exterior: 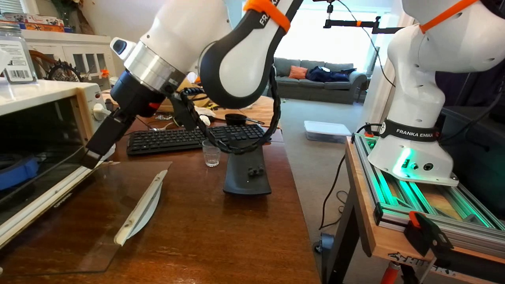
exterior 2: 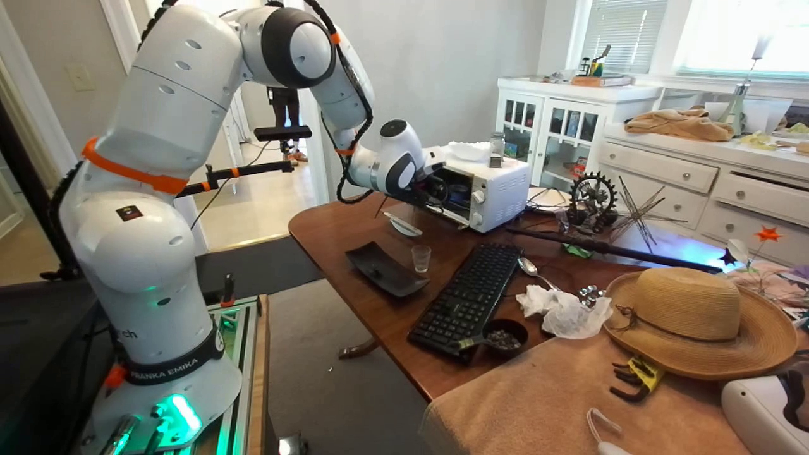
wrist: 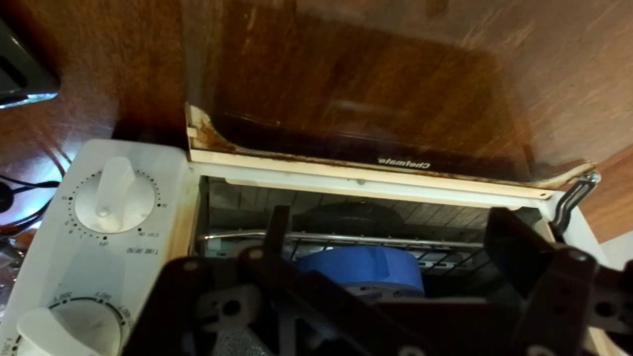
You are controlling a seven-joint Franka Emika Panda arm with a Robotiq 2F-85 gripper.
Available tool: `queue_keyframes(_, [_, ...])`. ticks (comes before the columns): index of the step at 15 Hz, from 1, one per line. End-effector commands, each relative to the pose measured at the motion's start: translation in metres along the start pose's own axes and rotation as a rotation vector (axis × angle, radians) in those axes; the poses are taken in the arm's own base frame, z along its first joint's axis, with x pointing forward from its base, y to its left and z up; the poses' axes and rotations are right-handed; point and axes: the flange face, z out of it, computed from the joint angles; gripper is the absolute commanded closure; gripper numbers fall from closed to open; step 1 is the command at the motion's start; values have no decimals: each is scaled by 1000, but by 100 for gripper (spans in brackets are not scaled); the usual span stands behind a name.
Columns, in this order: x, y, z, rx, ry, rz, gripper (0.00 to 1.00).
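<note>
1. wrist view: a blue roll (wrist: 363, 262), likely tape, lies inside the toaster oven (exterior 2: 505, 196), seemingly on the wire rack (wrist: 341, 239); its lower part is hidden behind the gripper (wrist: 390, 222).
2. the jaws stand wide apart with nothing gripped, the blue roll showing between them; they are at the oven mouth, though how deep they reach i cannot tell.
3. my judgement on reaching in well: leave the jaws spread, centre them on the roll, and give the rack's front bar and the side hinge (wrist: 573, 200) room.
4. a grip across the curved wall would probably suit better than a nip at its edge; slow, firm pressure, since a round band could turn or slide on thin wires.
5. materials: the roll is a smooth curved band with a darker patch; the rack is slim shiny rod.
6. the glass door (wrist: 356, 113) is folded down toward the bench (exterior: 221, 240), a clear pane with rust-brown staining along its frame and a pale bowed handle (exterior: 141, 207); better not to lean on it.
7. beside the opening, a white panel carries a round dial (wrist: 114, 194) with a raised grip.
8. farther out, the glossy brown wood holds a curved black tray (exterior: 242, 183), a small clear glass (exterior: 211, 153) and a black keyboard (exterior 2: 468, 297), with a woven straw hat (exterior 2: 692, 300) beyond.
</note>
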Motion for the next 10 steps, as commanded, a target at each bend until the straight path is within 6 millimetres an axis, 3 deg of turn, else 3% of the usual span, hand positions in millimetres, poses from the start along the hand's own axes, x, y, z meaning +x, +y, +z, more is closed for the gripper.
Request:
queue_keyframes(1, [-17, -12, 25, -19, 79, 44, 0])
queue_keyframes(6, [-26, -16, 36, -63, 151, 81, 0])
queue_keyframes(10, [-18, -1, 35, -89, 161, 112, 0])
